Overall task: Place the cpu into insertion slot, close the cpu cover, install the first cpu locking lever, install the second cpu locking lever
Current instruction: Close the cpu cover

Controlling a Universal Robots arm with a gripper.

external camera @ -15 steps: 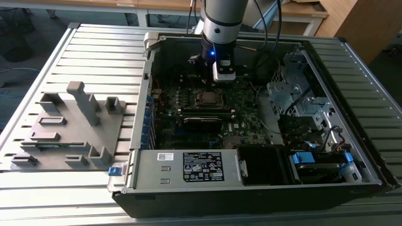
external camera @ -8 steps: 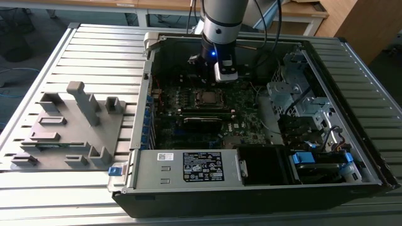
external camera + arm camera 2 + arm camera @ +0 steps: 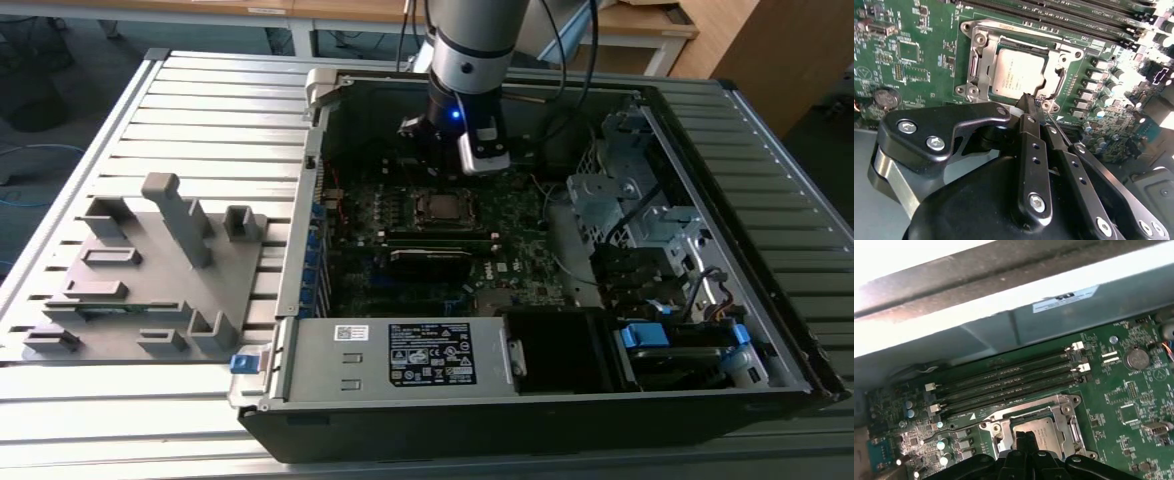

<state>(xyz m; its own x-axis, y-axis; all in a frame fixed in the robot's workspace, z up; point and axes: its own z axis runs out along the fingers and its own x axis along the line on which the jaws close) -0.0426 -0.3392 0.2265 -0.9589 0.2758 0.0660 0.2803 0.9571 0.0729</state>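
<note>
Slatted metal counter (image 3: 160, 90) carries an open computer case (image 3: 307, 370) toward the exterior view's right edge and a grey fixture (image 3: 147, 270) toward the exterior view's left edge. The motherboard (image 3: 521, 290) lies flat on the floor of the case.

**Position.** The cpu (image 3: 1016, 75) sits in the insertion slot (image 3: 1052, 67), beside the long memory slots (image 3: 1004, 385). The cpu cover (image 3: 976, 65) lies down over it, framing the chip. The end effector (image 3: 1030, 100) has its fingers together with nothing visible between them. Its tip is just beside one corner of the socket, near a thin wire locking lever (image 3: 1060, 80). Contact with the lever cannot be confirmed.

**Hazards.**
- The narrow tip could slip off the thin lever and scrape the small components crowded around the socket.
- A lever pressed down but not hooked under its catch would leave the cover loose.
- Sideways load on the cover could shift the chip and damage the contacts beneath.

**Appearance.** The cpu is a small, flat square with a dull silver-grey metal top, showing through the cover's window. The cover is a thin, bright metal frame with screw heads at its corners.
</note>
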